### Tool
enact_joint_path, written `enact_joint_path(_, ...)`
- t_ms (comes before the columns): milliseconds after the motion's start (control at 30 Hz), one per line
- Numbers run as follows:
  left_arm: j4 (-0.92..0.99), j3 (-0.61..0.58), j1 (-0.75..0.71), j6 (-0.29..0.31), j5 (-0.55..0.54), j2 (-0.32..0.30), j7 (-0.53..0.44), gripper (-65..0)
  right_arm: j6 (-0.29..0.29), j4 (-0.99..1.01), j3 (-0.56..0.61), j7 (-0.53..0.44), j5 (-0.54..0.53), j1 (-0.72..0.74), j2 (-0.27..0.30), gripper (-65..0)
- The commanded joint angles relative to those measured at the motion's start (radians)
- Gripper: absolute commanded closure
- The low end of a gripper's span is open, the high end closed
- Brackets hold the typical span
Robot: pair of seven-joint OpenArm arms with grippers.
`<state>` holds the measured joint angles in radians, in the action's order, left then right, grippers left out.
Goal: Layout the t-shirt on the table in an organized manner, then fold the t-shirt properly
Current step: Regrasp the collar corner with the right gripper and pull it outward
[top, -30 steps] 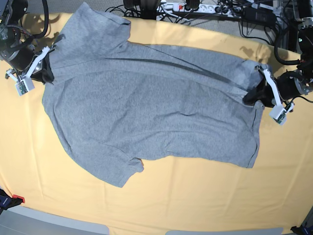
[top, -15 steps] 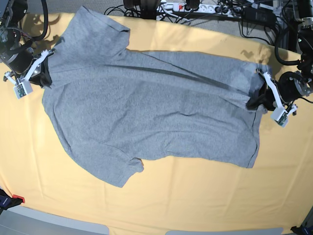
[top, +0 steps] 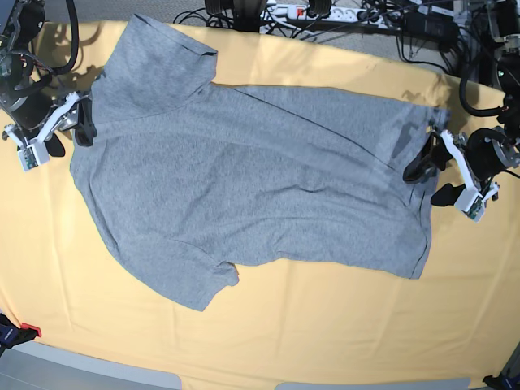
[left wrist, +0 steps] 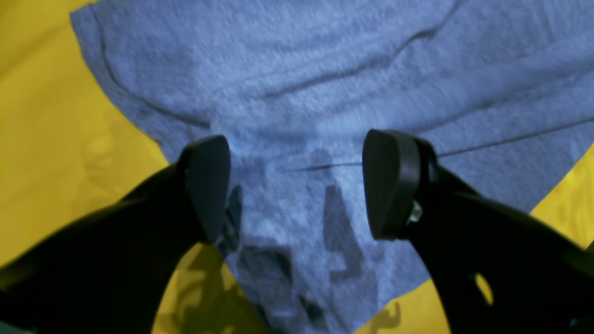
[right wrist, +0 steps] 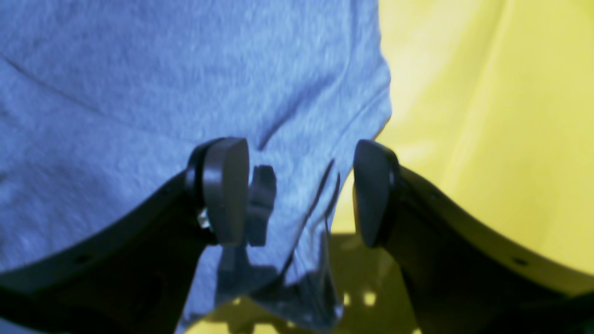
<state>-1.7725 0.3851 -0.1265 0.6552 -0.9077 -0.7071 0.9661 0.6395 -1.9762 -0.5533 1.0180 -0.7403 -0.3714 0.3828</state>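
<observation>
t-shirt (top: 252, 179): soft, limp, light; best gripped at hem corners. left gripper (top: 439, 175), right gripper (top: 61, 130): gaped wide, held nothing.

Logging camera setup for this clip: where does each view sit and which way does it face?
Base: overhead, looking down on the table; both arms show.
Left wrist: behind the left claw, open over the t-shirt.
Right wrist: behind the right claw, open at a shirt edge.
All share the t-shirt.

One t-shirt (top: 244, 187), one table (top: 325, 325), two grippers (top: 431, 175).
</observation>
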Motion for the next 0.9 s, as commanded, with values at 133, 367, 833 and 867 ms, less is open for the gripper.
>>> enact_joint_path(133,-0.012,0.007,0.019,-0.002,-0.012,-0.048,-0.016,-45.0,0.000,-0.062,-0.011,0.091,-0.072,0.003,0.019,-37.5)
enact_joint_path(367,-0.009,0.007,0.019,-0.002,-0.009,-0.060,-0.015,-45.0,-0.031,-0.134,-0.011,0.331,-0.288,-0.045,0.016,-37.5)
enact_joint_path(833,0.047,0.007,0.019,-0.002,-0.010,-0.060,-0.015,-45.0,-0.030,-0.129,-0.108,0.240,-0.157,-0.255,-0.183,-37.5)
enact_joint_path(867,0.047,0.007,0.019,-0.002,-0.010,-0.060,-0.015,-45.0,-0.042,-0.124,-0.114,0.230,-0.132,-0.255,-0.201,-37.5)
